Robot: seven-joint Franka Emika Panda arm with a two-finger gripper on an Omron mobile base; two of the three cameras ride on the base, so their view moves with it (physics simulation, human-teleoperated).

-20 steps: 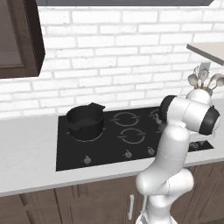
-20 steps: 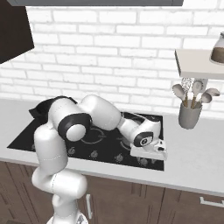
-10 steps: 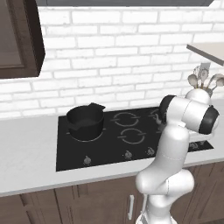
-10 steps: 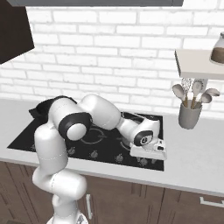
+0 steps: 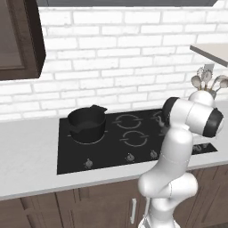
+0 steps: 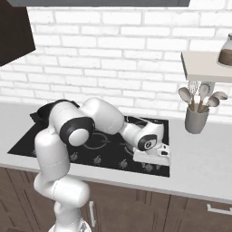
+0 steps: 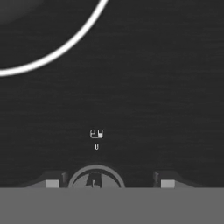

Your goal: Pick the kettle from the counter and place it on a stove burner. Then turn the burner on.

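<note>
My gripper (image 7: 109, 183) points straight down at the black glass cooktop (image 7: 153, 87), close above it. Its two fingertips (image 7: 51, 183) stand wide apart, open, on either side of a small round knob (image 7: 95, 177) and clear of it. A white arc of a stove burner (image 7: 57, 50) curves across the upper left. In the right base view the gripper (image 6: 154, 163) is low over the cooktop's front right corner. Two burners (image 5: 135, 139) show left of the arm. The pale counter (image 5: 26, 156) runs along both sides. The kettle is hidden or out of view.
A large black pot (image 5: 87, 122) sits on the left rear burner. A grey utensil cup (image 6: 197, 118) stands on the counter at the right, under a shelf (image 6: 206, 65) with a jar (image 6: 225, 45). Three more knobs (image 5: 88, 163) line the cooktop's front edge.
The hand has shifted a little to the left toward the cooktop's front right knob. Nothing else has moved.
</note>
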